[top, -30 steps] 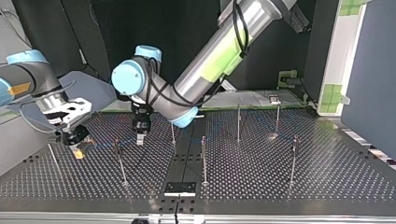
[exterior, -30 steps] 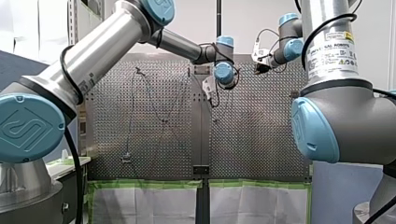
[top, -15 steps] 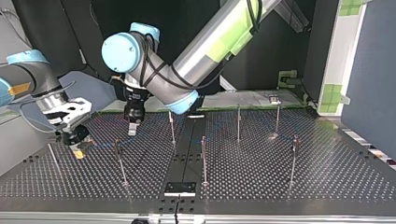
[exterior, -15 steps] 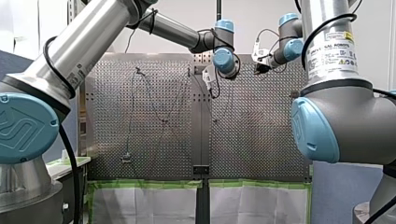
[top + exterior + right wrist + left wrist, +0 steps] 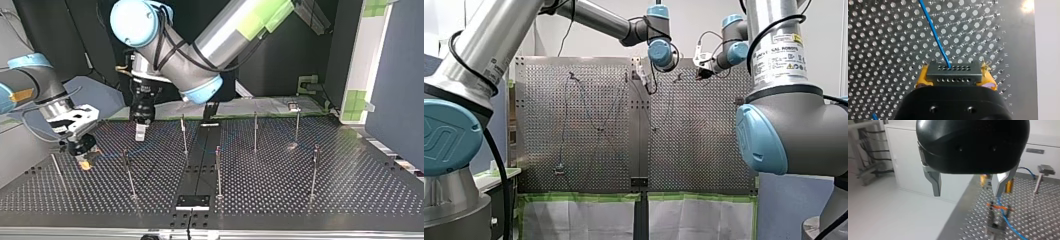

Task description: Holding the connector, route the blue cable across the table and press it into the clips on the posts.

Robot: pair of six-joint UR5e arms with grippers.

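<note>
Your right gripper, jaws yellow-padded, clamps the grey, hole-dotted rectangular connector; thin blue cable crosses perforated metal worktop, lettered K–R. Your left gripper: metal jaws wide apart.

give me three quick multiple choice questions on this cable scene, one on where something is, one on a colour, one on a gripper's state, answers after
1. Where is the connector?
A) lying loose on the table
B) between my right gripper's yellow pads
C) clipped on a post

2. What colour is the cable leaving the connector?
A) red
B) green
C) blue

3. How do my left gripper's fingers stand?
A) open, holding nothing
B) shut on the cable
C) shut on a post

Answers:
1 B: the right wrist view shows the pads clamping its two ends.
2 C: a blue line runs out of its upper row of holes.
3 A: the left wrist view shows a wide empty gap between the metal fingers.
</note>
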